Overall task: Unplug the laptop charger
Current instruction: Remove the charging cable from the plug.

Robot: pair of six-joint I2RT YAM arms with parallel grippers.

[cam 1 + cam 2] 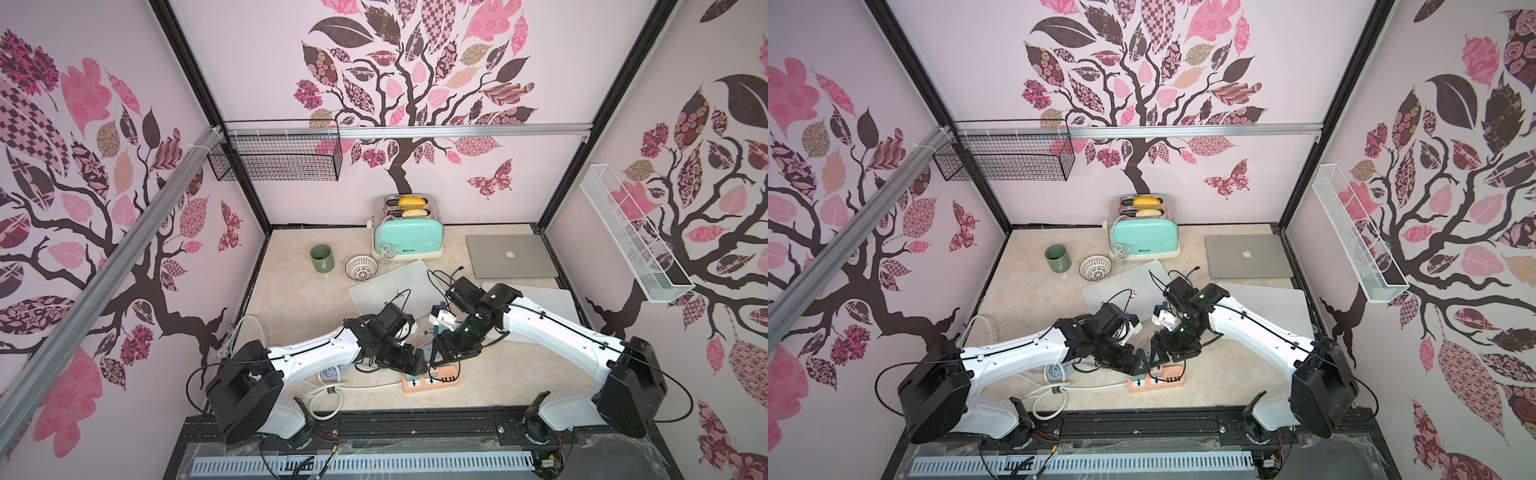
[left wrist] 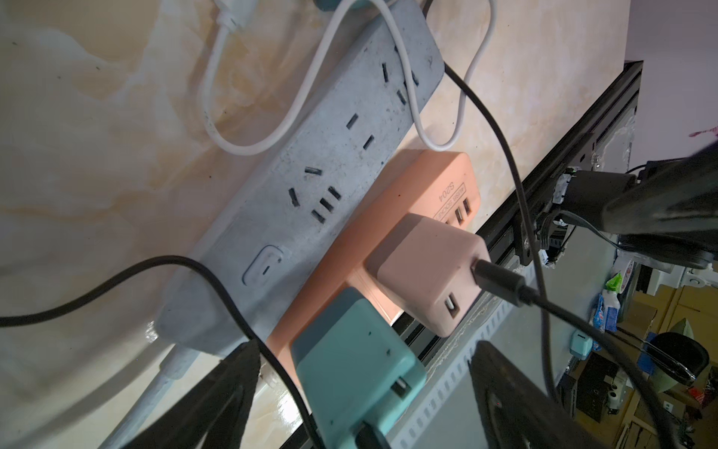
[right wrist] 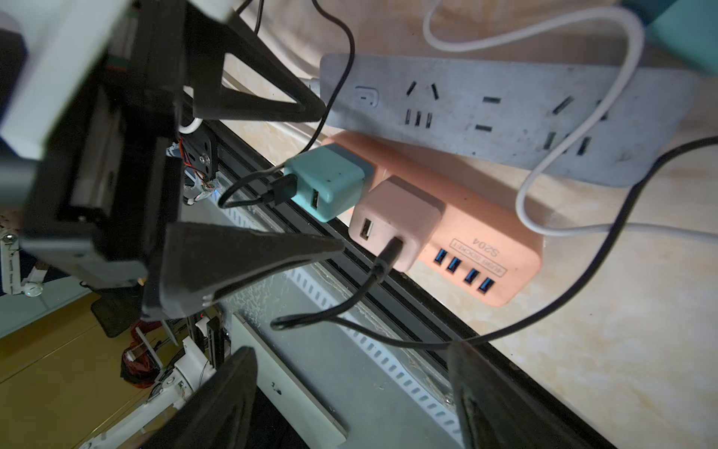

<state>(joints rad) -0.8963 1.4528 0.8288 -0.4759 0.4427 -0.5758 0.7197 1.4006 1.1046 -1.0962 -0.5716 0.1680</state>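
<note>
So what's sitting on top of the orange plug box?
Two little chargers are plugged into the orange power strip: a teal charger and a pink charger, each with a black cable. Their bodies cover the sockets underneath, so the prongs are hidden.

Near the table's (image 2: pixel 97 155) front edge, black cables (image 2: pixel 501 282) are crowding the teal charger (image 2: pixel 349 369) and pink charger (image 2: pixel 427 272); the grey strip (image 2: pixel 311 163) is hemming one side.

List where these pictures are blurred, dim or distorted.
In both top views: sharp, evenly lit, frame struts splayed by wide angle. Left wrist view: dim, teal charger crisp, end effector fingers dark and soft. Right wrist view: white housing blurred, pink charger sharp.
</note>
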